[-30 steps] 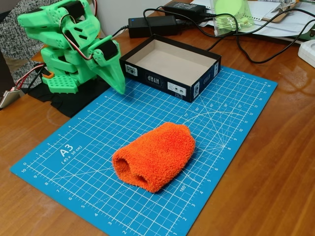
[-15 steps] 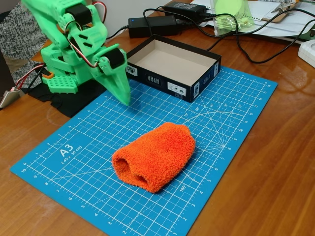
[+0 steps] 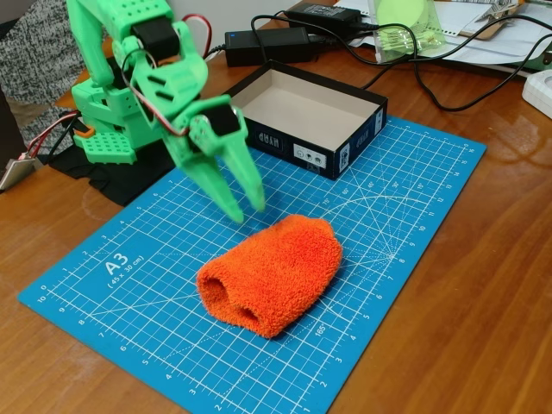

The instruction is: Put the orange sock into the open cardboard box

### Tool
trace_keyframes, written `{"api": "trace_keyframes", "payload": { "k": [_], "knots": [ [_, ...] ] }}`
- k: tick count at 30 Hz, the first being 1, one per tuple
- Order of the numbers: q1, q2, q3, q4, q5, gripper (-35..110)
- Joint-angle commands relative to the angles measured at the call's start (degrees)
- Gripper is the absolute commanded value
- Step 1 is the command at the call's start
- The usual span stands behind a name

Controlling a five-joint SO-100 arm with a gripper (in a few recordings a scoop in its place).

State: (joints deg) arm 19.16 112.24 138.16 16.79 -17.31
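Far left in the fixed view: green base of the arm on a dark cloth, same spot as a second ago. Next to it, a big change: gripper no longer tucked in close by the base, now swung out over the blue cutting mat and much nearer the middle. Two green fingers pressed together a second ago, now spread apart like a little V, tips pointing down, nothing between them. Hanging just above the mat, near the top left edge of the orange sock but not touching it yet. Sock itself not moved at all: same fluffy lump in the middle of the mat, two round tube ends facing the front. Behind and a bit to the right, the open cardboard box, dark outside and tan inside, sitting at the back edge of the mat, nothing in it, also in the same spot. Farther back and right, black power bricks and cables on the brown table, all as before. Meaning for the job: reach begun, fingers ready for a grab, no grab made so far. Probably next, a little more forward and down, fingers around the fat middle of the sock, then a squeeze, a lift, and a short trip back to the box.
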Motion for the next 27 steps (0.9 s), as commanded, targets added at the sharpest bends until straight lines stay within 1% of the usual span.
{"api": "trace_keyframes", "payload": {
  "k": [1, 5, 9, 13, 16, 17, 18, 20, 24, 27],
  "knots": [
    [1.85, -4.92, -3.78, -0.44, 0.35, 27],
    [4.13, -10.11, -4.83, -1.58, 0.26, 33],
    [4.57, -14.15, -5.62, -4.39, 0.70, 36],
    [4.22, -17.58, -9.49, -4.92, 3.78, 41],
    [3.16, -20.48, -12.83, -3.69, 2.64, 41],
    [2.64, -21.62, -14.33, -2.99, 1.58, 36],
    [2.11, -23.12, -16.08, -2.02, -0.35, 26],
    [1.58, -25.93, -19.86, 0.53, -2.46, 0],
    [2.90, -29.36, -25.22, 3.25, 2.20, 0],
    [3.08, -27.60, -25.49, 4.48, 2.29, 0]
  ]
}}
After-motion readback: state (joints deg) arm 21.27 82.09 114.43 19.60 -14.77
